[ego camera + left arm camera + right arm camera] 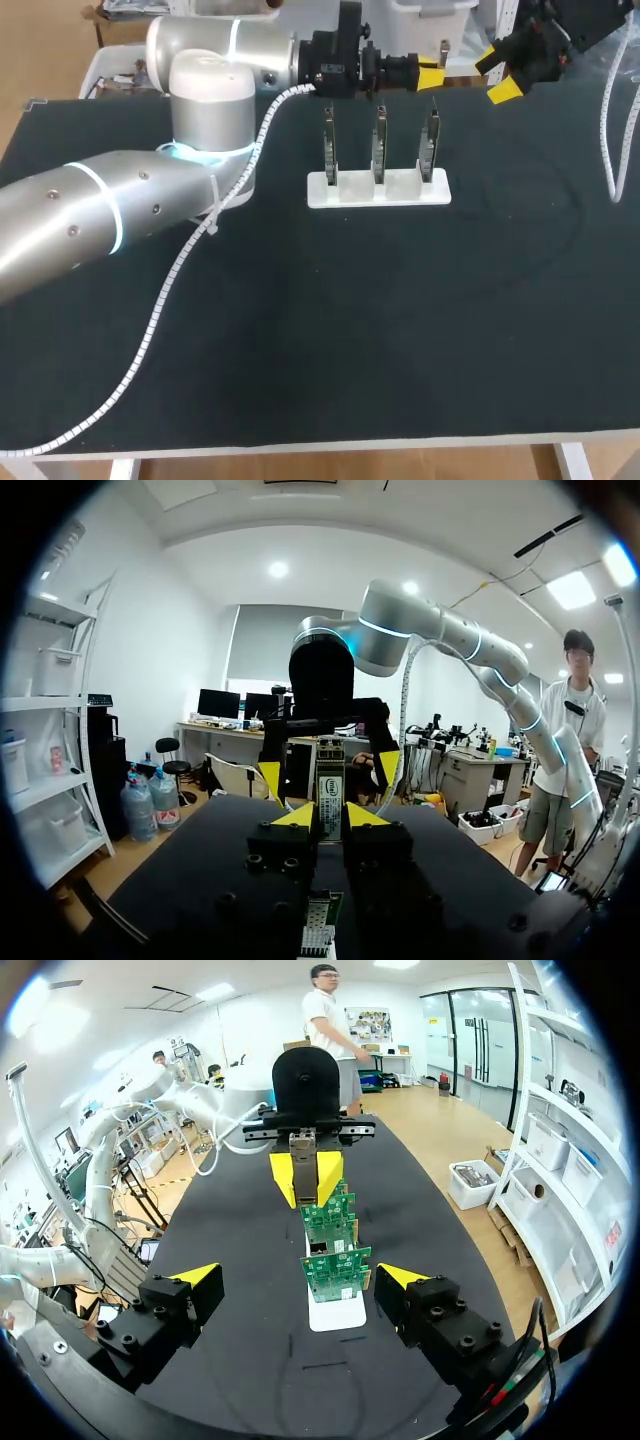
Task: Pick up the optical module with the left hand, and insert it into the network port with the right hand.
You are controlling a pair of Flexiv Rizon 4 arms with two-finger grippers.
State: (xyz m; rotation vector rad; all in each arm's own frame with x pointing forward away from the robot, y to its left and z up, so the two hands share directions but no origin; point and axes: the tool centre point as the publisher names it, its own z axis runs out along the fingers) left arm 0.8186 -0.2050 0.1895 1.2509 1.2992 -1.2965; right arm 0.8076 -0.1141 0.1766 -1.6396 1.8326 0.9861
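Observation:
My left gripper hangs above the far side of the table, shut on the optical module, a slim metal piece with a label standing between its yellow tips. In the right wrist view the left gripper faces me with the module in its grip. My right gripper is open a short way to the right of it, and its yellow fingers show ahead in the left wrist view. Below, a white stand holds three upright green circuit boards with network ports. My right gripper holds nothing.
A white cable chain trails from the left arm across the black table. Another white cable hangs at the right edge. The stand sits just under the two grippers.

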